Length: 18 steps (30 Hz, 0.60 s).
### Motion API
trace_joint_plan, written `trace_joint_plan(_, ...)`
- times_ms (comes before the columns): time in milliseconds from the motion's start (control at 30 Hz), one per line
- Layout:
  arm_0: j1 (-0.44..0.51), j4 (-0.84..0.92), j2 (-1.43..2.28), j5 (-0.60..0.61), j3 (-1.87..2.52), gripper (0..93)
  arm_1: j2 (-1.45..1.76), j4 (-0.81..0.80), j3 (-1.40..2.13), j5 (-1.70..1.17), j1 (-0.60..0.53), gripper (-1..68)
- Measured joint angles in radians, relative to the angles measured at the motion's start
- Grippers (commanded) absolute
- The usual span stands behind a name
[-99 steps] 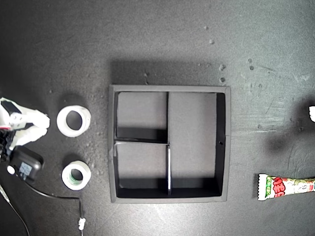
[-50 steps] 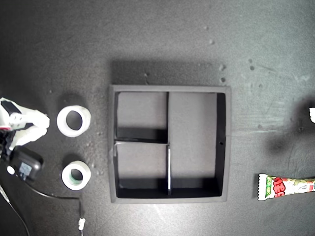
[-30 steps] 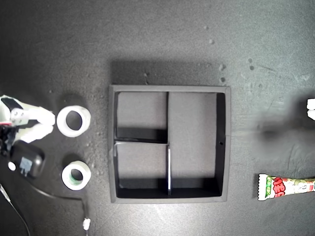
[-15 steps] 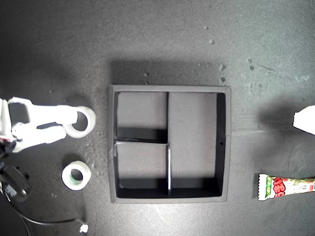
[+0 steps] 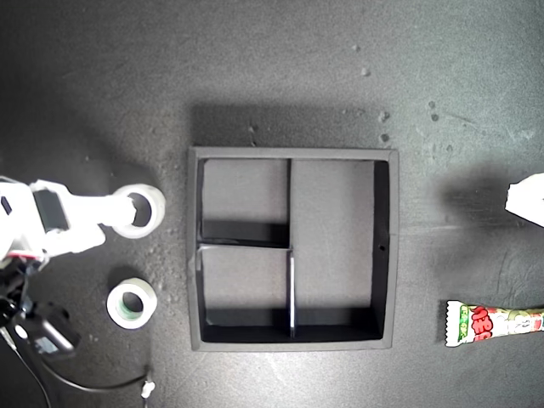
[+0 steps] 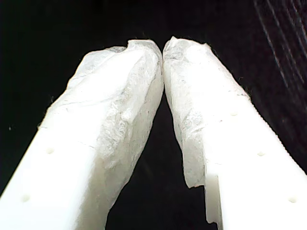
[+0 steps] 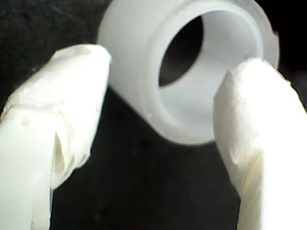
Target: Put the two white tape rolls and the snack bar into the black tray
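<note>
exterior view: my second tool (image 5: 127, 212) straddles the all-white tape roll (image 5: 140, 210) at its left, fingers apart. my first tool (image 6: 163, 45) is pressed together, empty.

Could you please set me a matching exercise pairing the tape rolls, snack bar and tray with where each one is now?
Things:
1. all-white tape roll
2. white tape roll with greenish core
3. green and white snack bar packet
4. square matte black tray

Places:
A. middle of the exterior view, compartments empty
B. at the exterior view's right edge, on the table
C. between the jaws of my second gripper
D. alone on the table, exterior view's lower left

Pairs: 1-C, 2-D, 3-B, 4-A
</note>
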Motion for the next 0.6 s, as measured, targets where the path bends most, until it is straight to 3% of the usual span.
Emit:
trace_joint_plan(300, 0.021, -0.103, -0.19, 0.008, -0.006, 14.7, 0.0, -0.221, -0.011, 0.0, -0.017, -0.3)
trace_joint_plan(600, -0.009, -0.155, -0.554, -0.011, -0.161, 5.8, -0.005, -0.193, -0.239, -0.002, -0.063, -0.1)
